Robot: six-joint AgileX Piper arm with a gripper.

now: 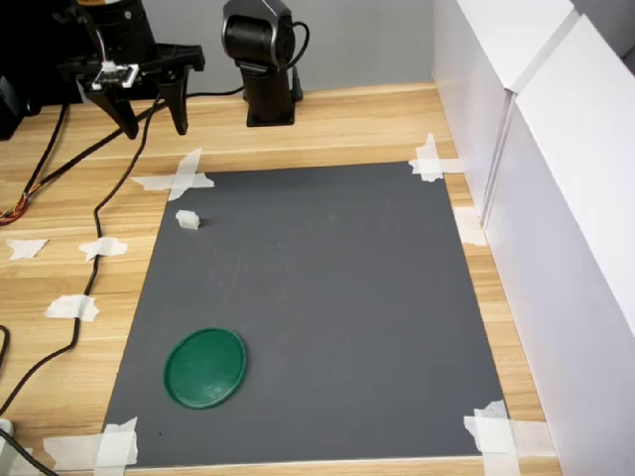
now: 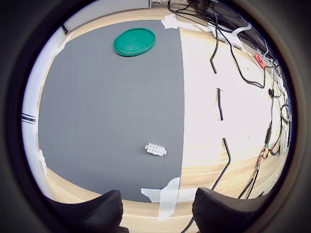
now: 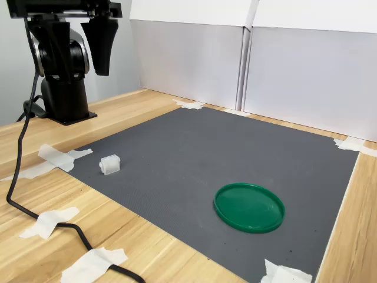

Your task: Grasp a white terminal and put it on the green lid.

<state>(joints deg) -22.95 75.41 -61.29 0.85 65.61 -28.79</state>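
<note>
The fingers (image 1: pixel 151 124) hang spread apart with nothing between them, up in the air over the wooden table (image 1: pixel 327 124) near the arm's base (image 1: pixel 270 104), just off the taped corner of the dark grey mat (image 1: pixel 317 297). In the wrist view the two dark fingertips (image 2: pixel 92 213) frame the mat edge, with a gap between them.

Nothing of the job looks done yet: the white terminal (image 1: pixel 188 219) lies on the mat near that same corner, below the fingers and a little further onto the mat, untouched. In the wrist view it shows a row of small sockets (image 2: pixel 155 149).

The green lid (image 1: pixel 205 367) sits bare on the mat, well apart from the terminal, toward the near edge in the first exterior view. I'd say the descent, the grasp and the carry are all still to come.
</note>
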